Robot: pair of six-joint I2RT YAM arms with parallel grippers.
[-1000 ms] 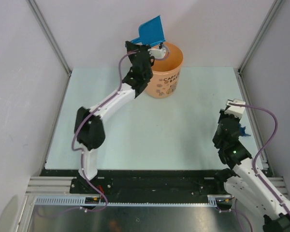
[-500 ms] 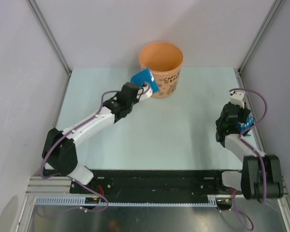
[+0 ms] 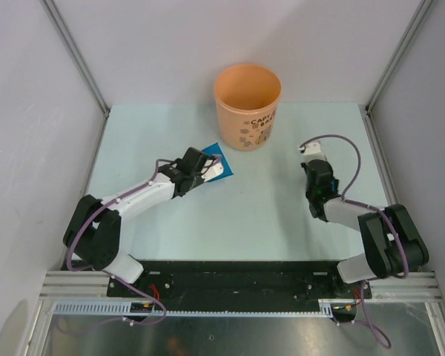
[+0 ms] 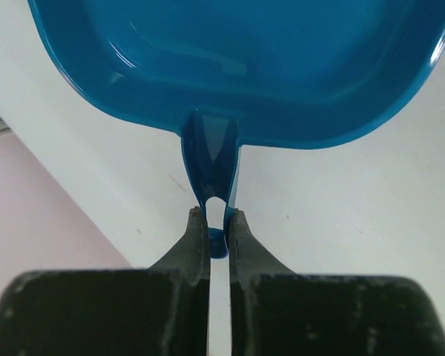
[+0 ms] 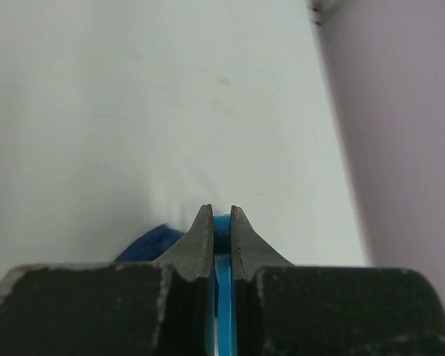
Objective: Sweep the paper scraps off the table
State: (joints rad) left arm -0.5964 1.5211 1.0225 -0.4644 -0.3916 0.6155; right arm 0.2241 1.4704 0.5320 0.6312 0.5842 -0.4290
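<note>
Since the table (image 3: 282, 215) shows bare mint green wherever I look, I judge the sweeping all but done and the step in hand to be laying my tools down. I see no paper scraps on the tabletop in any view, and the inside of the orange bucket (image 3: 248, 111) at the far middle shows only orange from above, so I cannot tell whether they lie there. To do this well I should bring the dustpan (image 4: 245, 67) flat onto the surface before letting go, so it neither tips nor skids into the bucket, which stands just beyond it. My left gripper (image 4: 218, 222) is clamped tight on the pan's thin handle, its tips nearly together, and the pan sits low over the table, near the bucket but apart from it. On the other side my right gripper (image 5: 219, 219) is pinched on the flat handle of the brush (image 5: 221, 282), with dark blue bristles (image 5: 152, 245) showing beneath, above open table near the right wall. Little stands in the way: only the bucket ahead of the pan and my right arm's looping cable (image 3: 341, 148), which I should not drag across the surface.
</note>
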